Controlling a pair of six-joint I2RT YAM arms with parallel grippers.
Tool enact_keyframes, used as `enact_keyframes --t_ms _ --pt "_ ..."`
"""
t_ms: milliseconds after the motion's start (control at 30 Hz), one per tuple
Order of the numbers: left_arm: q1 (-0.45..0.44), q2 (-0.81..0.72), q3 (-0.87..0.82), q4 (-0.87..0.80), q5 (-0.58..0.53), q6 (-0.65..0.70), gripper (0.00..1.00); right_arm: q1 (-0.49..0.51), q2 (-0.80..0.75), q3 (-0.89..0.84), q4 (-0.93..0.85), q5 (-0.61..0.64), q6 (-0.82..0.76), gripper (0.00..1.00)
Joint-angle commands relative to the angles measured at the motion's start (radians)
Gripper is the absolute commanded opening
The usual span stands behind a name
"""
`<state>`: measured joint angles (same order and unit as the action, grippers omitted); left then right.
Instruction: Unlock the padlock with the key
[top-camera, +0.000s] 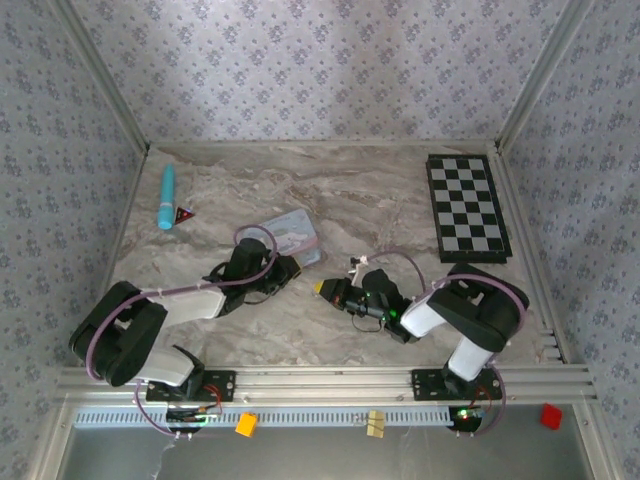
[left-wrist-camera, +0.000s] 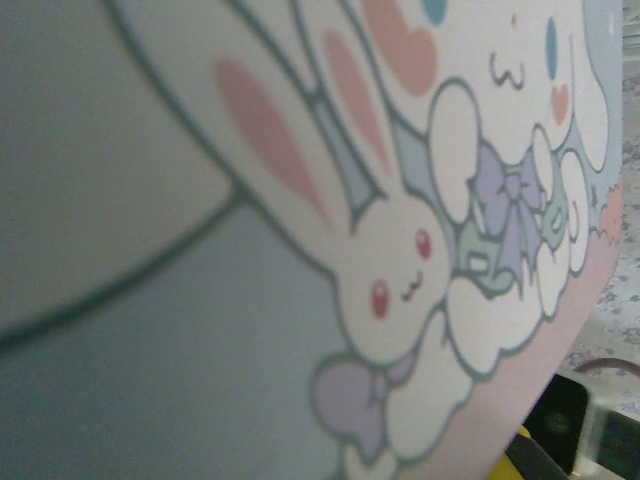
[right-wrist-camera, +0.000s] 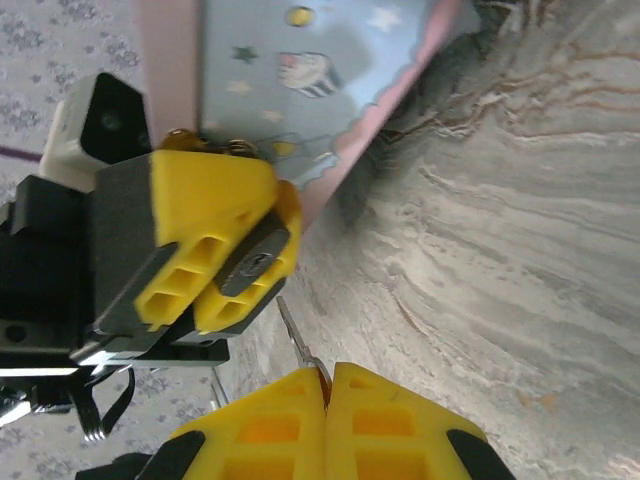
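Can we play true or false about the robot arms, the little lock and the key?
1. The left gripper pinches the padlock between its yellow fingers. True.
2. The key is already inside the keyhole. False: the right gripper holds it with its tip just short of the padlock.
3. The checkerboard lies on the left side of the table. False: it lies at the far right.
4. The tin has a bunny picture on it. True.
5. The right gripper holds the blue tube. False: the tube lies on the table at the far left.
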<state>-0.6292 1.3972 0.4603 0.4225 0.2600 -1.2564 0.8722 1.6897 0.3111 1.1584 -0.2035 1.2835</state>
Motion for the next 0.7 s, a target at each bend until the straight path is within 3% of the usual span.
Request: enact_keyframes --t_ms 0,333,667 --pt "-0.013 -0.006 -0.006 0.117 -0.024 -0.047 0.00 0.011 0.054 0.000 0.115 0.030 0.126 0.00" --pt "-0.016 0.021 -0.040 0.203 -0.046 -0.071 0.00 0.021 0.152 -0.004 0.236 0.043 0.194 0.00" --pt "-0.017 0.032 -0.032 0.207 -0.031 -0.057 0.00 0.013 0.122 -0.004 0.235 0.034 0.175 0.00"
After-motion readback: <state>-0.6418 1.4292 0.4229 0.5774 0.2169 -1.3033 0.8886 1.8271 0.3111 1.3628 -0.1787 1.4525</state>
